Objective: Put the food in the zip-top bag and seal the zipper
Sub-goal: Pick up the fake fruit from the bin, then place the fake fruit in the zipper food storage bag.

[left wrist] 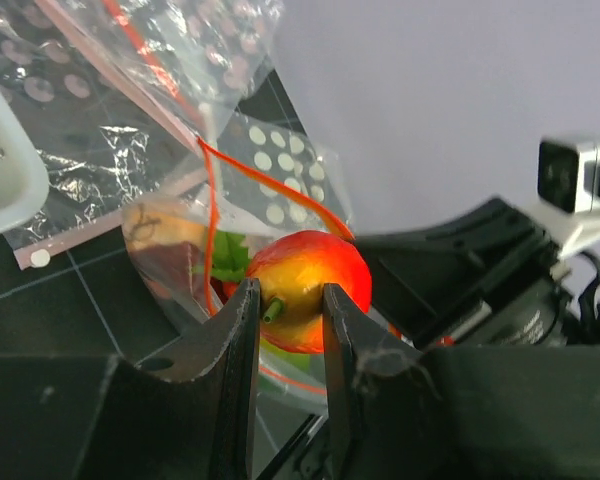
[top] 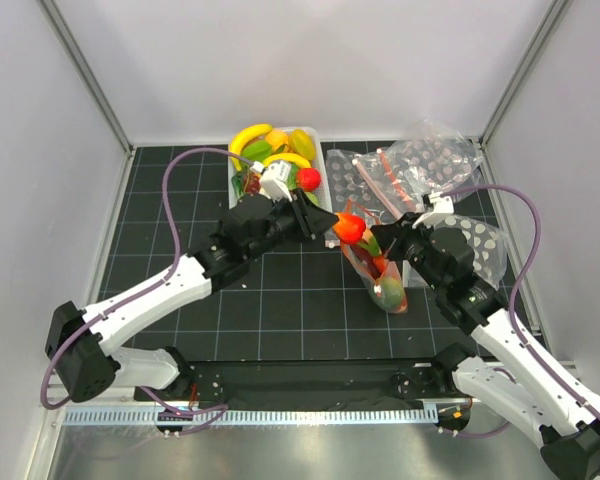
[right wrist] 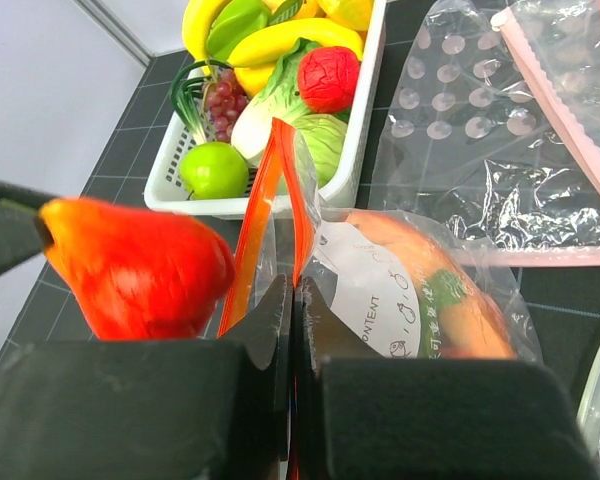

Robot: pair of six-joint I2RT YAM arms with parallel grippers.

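Centrally, the orange-red fruit is grasped by the left hand just at the open mouth of the zip-top bag, whose long axis runs off to the near right. One lip of the zipper is held pinched by the clenched right hand.

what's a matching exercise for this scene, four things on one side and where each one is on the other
Things
1. orange-red fruit
2. zip-top bag
3. green apple
4. spare dotted bags

Places
a. inside the white tub
b. lying beside the tub, held by nothing
c. gripped in the left claw, just at the bag's mouth
d. top edge pinched in the right claw

Pairs: 1-c, 2-d, 3-a, 4-b
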